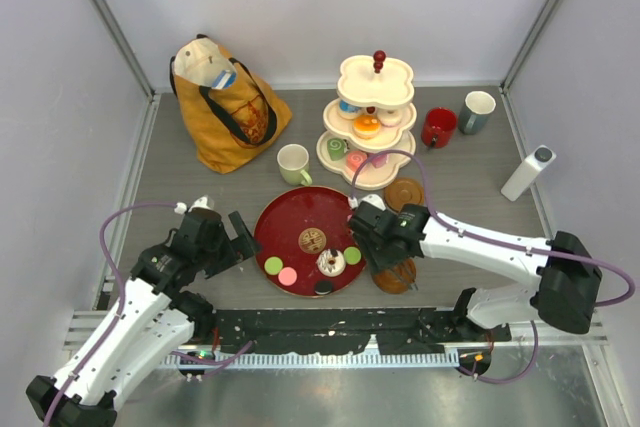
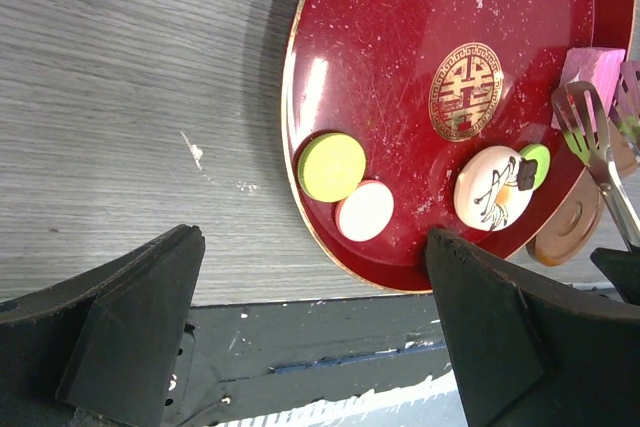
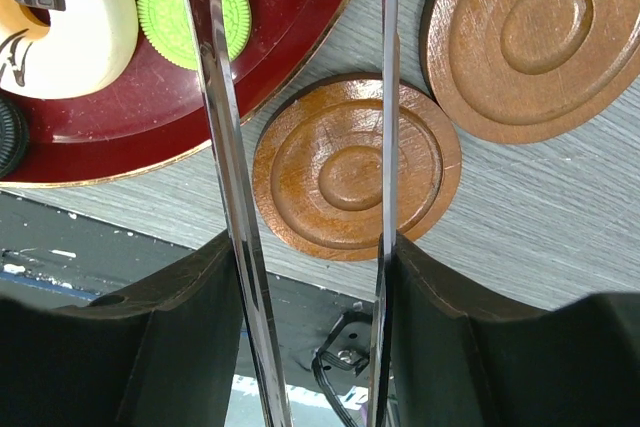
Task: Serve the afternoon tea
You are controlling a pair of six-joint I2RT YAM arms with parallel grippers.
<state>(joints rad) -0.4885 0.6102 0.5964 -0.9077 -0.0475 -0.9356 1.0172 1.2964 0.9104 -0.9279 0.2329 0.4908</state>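
On the dark-red tray (image 1: 290, 222) lie a green macaron (image 2: 331, 167), a pink one (image 2: 364, 210), a white donut (image 2: 492, 188) and a green biscuit (image 3: 194, 11). My right gripper (image 3: 312, 247) is closing on metal tongs (image 3: 215, 97) over the tray's right rim. The tong tips (image 2: 585, 117) reach a pink pastry (image 2: 592, 72); whether they pinch it I cannot tell. My left gripper (image 2: 315, 247) hangs open and empty at the tray's near-left rim. More pastries fill the tiered stand (image 1: 370, 117). The red mug (image 1: 438, 127), grey-blue mug (image 1: 478, 110) and pale green mug (image 1: 293, 163) stand on the table.
A mustard tote bag (image 1: 225, 107) sits at the back left. Two wooden coasters (image 3: 355, 167) (image 3: 540, 37) lie right of the tray, one of them by the stand. A white bottle (image 1: 528, 173) stands at the right. The black base rail (image 1: 330, 332) runs along the near edge.
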